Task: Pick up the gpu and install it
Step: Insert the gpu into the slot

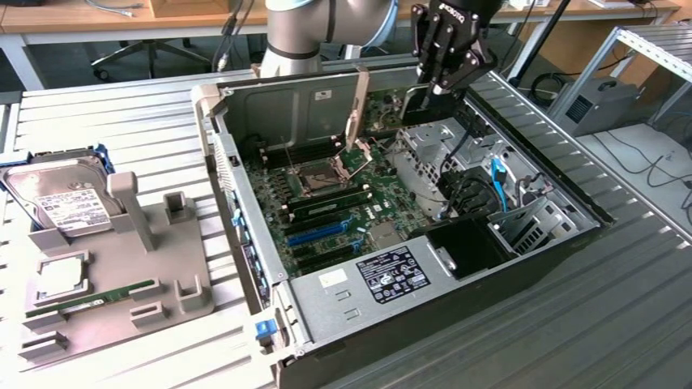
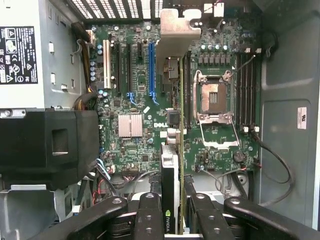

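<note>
Clamped with the tool (image 2: 174, 202) on the gpu (image 2: 170, 185), with black fingers (image 2: 150, 215) pressing on both flat sides of the card. Held edge-on, with the black cooler face toward one finger and the board's flat back toward the other, with the small green logo on the thin edge facing the wrist camera, and with the silver end bracket (image 2: 176, 30) at the end far from the tool. Positioned inside the open computer case (image 1: 224, 162), above the motherboard (image 2: 132, 95), on a line between the blue slot (image 2: 151, 65) and the open CPU socket (image 2: 212, 97) with lifted frame. Not possible to tell whether touching the board or any slot. In the exterior view, hanging from the arm (image 1: 324, 28) over the far part of the case, at the exterior view's right of the socket. Beside the case, at the exterior view's left, on the ribbed metal surface (image 1: 617, 324): a grey holder (image 1: 130, 267) carrying a silver hard drive (image 1: 65, 203) with white label, a narrow green RAM stick (image 1: 92, 297) and a square silver chip (image 1: 60, 275). All well apart from the tool. Inside the case also a black plastic shroud (image 1: 465, 243) and, at the near end, a metal panel (image 1: 330, 304) with a black label (image 1: 391, 275).
</note>
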Available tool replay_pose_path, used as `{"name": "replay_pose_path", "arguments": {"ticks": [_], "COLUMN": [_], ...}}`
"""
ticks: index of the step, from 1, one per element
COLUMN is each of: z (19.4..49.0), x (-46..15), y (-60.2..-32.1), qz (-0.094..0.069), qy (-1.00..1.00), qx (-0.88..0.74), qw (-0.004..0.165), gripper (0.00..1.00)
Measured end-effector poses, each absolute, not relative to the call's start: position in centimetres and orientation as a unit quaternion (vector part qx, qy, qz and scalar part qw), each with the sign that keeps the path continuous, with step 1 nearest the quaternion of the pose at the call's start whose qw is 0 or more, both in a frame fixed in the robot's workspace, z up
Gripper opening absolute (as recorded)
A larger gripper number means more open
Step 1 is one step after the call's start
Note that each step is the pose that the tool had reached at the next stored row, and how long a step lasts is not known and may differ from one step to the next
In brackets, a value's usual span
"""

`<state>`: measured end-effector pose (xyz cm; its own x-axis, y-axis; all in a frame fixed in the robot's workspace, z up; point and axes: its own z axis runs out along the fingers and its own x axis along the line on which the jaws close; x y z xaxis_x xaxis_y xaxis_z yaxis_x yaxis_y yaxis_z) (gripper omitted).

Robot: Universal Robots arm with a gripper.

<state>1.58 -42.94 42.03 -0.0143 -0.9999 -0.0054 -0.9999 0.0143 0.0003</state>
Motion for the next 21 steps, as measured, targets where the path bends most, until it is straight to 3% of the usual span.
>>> {"name": "replay_pose_path", "arguments": {"ticks": [21], "z": [42.02], "x": [0.58], "y": [-42.94], "qz": [0.002], "qy": [0.712], "qx": [-0.702], "qw": [0.002], "gripper": [0.27]}}
